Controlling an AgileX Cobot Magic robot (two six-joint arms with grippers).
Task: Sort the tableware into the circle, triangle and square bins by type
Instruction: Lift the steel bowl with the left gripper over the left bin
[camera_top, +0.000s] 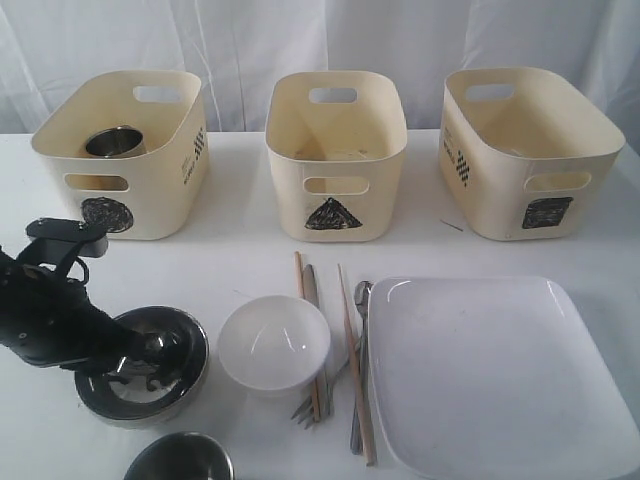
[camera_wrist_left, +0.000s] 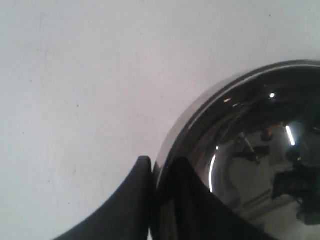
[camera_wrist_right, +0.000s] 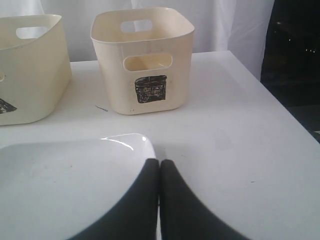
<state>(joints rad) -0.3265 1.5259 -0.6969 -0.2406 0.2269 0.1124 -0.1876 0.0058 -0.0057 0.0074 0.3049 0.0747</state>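
Your left gripper is pinched onto the rim of the shiny round steel bowl, just left of the small white round bowl. Right gripper: fingers pressed together (nothing held).

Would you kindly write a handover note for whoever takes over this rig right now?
Left pincer: shut on the steel bowl rim; bowl on the table.
Right pincer: shut, empty, over the square plate corner.
Done: one steel mug in the circle bin.
To do: steel bowl, second mug, white round bowl, chopsticks, cutlery, square plate, all on the table in front of the three bins.
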